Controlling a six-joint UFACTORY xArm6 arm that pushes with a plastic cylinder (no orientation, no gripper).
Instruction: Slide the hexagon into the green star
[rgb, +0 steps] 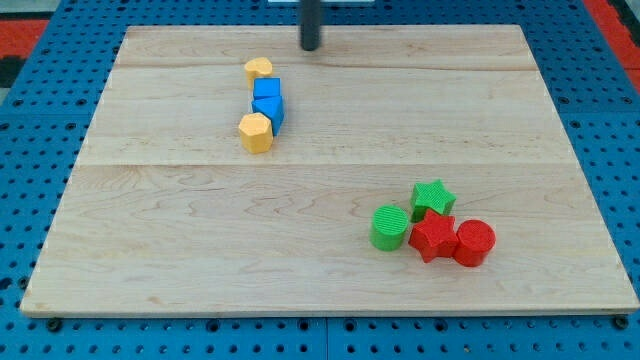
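The yellow hexagon (256, 131) sits left of the board's middle, at the bottom of a short column of blocks. The green star (432, 197) lies at the lower right, far from the hexagon. My tip (311, 46) is near the view's top edge, above and to the right of the hexagon, touching no block.
Two blue blocks (268, 100) and a yellow heart-like block (258, 69) line up above the hexagon. A green cylinder (389, 227), a red star (432, 236) and a red cylinder (474, 242) crowd below the green star. The wooden board (200, 250) lies on a blue pegboard.
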